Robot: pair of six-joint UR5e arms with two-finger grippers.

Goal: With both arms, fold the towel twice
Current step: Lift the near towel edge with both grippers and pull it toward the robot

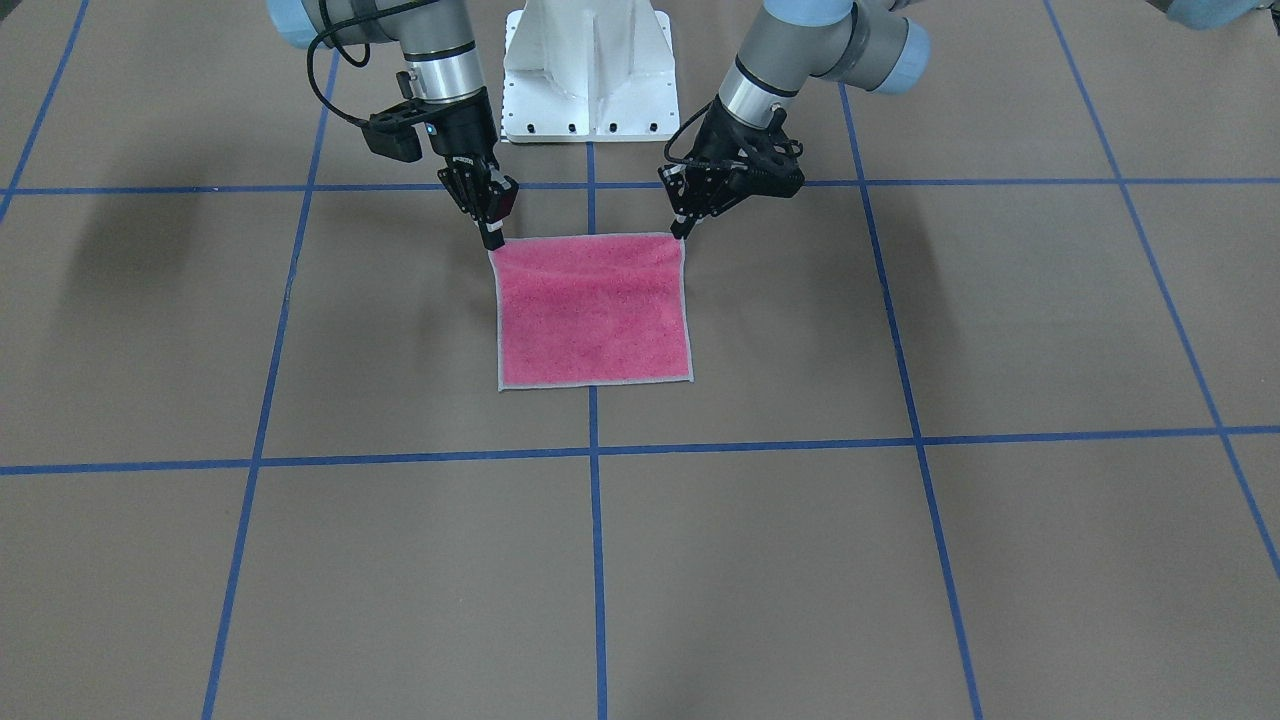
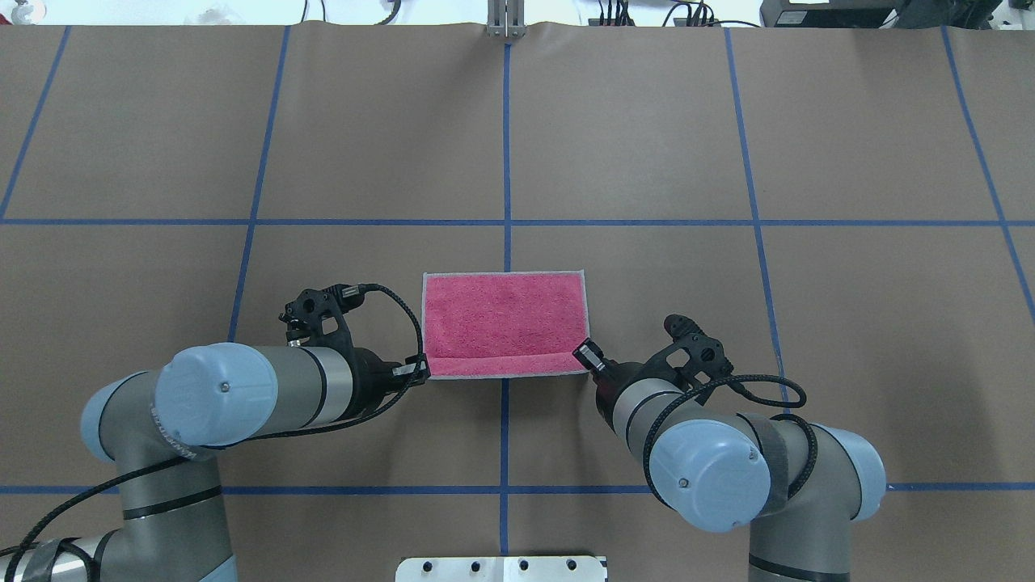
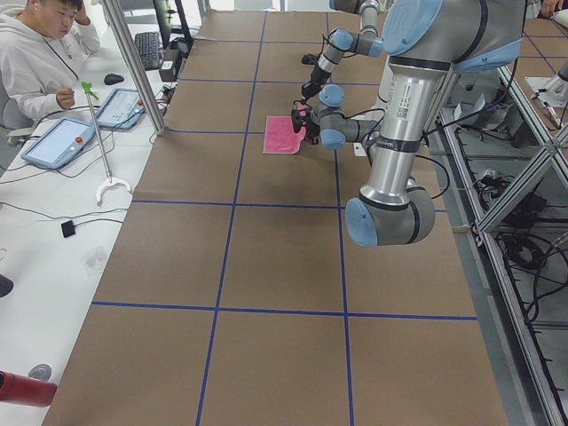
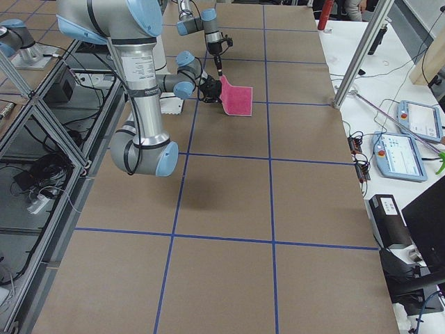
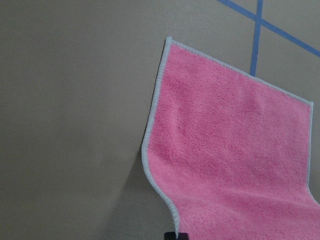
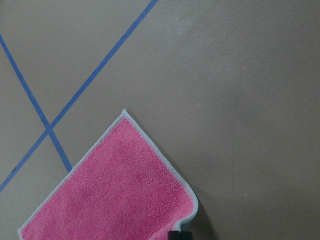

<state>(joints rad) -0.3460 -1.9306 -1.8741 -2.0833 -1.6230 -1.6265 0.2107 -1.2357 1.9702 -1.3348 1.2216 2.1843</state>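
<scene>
The towel (image 1: 592, 310) lies pink face up on the brown table, with light grey edging; it also shows in the overhead view (image 2: 505, 323). Its edge nearest the robot is raised a little off the table. My left gripper (image 1: 682, 235) is shut on one corner of that edge and my right gripper (image 1: 492, 240) is shut on the other. From overhead, the left gripper (image 2: 420, 370) and the right gripper (image 2: 584, 356) flank the near edge. Each wrist view shows the towel (image 5: 235, 150) (image 6: 120, 190) rising toward the camera, with only a fingertip stub at the bottom.
The white bolted pedestal (image 1: 590, 70) stands just behind the towel on the robot's side. Blue tape lines (image 2: 506, 162) grid the brown table. A seated person (image 3: 40, 53) and tablets (image 3: 58, 142) are at a side desk beyond the table's edge.
</scene>
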